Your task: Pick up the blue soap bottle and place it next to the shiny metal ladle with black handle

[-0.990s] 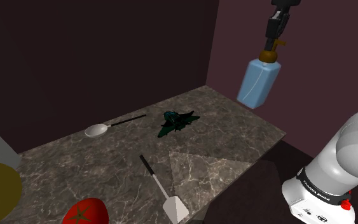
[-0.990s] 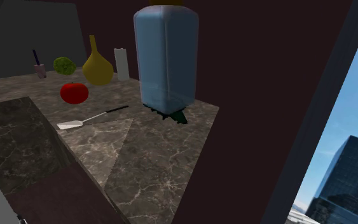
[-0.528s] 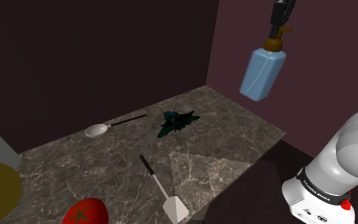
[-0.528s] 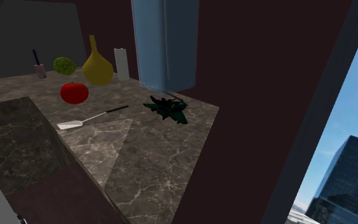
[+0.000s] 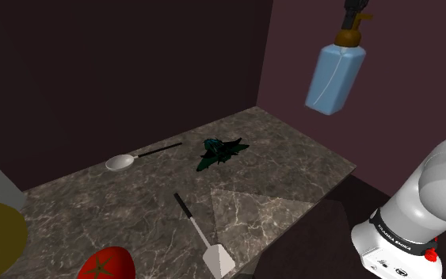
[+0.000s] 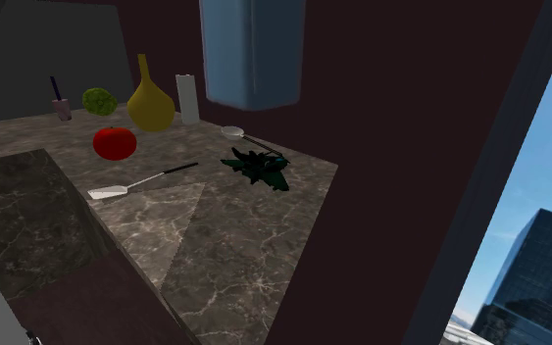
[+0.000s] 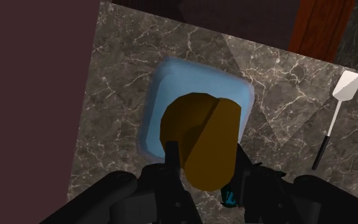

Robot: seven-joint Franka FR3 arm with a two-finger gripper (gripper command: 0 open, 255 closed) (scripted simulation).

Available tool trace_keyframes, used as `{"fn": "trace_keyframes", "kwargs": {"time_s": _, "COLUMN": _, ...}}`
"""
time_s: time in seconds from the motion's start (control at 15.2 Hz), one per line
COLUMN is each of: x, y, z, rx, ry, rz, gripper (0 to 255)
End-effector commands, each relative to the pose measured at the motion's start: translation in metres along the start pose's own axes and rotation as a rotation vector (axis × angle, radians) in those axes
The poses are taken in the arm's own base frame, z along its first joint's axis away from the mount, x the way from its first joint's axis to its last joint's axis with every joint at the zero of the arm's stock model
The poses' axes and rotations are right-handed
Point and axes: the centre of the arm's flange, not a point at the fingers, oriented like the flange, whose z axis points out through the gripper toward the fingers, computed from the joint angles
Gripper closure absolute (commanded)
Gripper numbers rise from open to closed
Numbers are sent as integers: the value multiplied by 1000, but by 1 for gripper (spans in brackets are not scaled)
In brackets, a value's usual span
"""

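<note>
Right, gripper [image 5: 354, 9] is up at the top edge of the shoulder view, pinching the brown pump cap of the soap bottle [image 5: 336, 78]. On the wrist view I see the gripper [image 7: 207, 167] with a black finger on each side of that cap and the light blue soap bottle [image 7: 171, 83] body hanging straight below it. The bottle is in the air, well clear of the dark marble bench [image 5: 292, 158], nearly upright with a slight lean, against the maroon wall on the shoulder view's right. In the second exterior view the soap bottle [image 6: 252, 54] hangs close to the lens, cut off by the top edge.

The ladle [image 5: 138, 156] lies flat on the bench near the back wall, well apart from the bottle. A dark green spiky object [image 5: 219, 153] sits near the tip of the ladle's handle. A spatula [image 5: 205, 238] lies nearer the front, and a tomato [image 5: 106, 264] is at the shoulder view's bottom edge.
</note>
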Motion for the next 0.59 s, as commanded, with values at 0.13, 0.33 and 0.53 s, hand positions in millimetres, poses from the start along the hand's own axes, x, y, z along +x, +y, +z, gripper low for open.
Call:
{"fn": "trace_keyframes", "kwargs": {"time_s": 0.13, "x": -1, "y": -1, "z": -21, "rx": 0, "ry": 0, "rz": 0, "gripper": 255}}
{"fn": "trace_keyframes", "kwargs": {"time_s": 0.33, "x": -2, "y": -2, "z": -37, "rx": 0, "ry": 0, "rz": 0, "gripper": 255}}
{"fn": "trace_keyframes", "kwargs": {"time_s": 0.53, "x": 13, "y": -21, "z": -32, "rx": 0, "ry": 0, "rz": 0, "gripper": 255}}
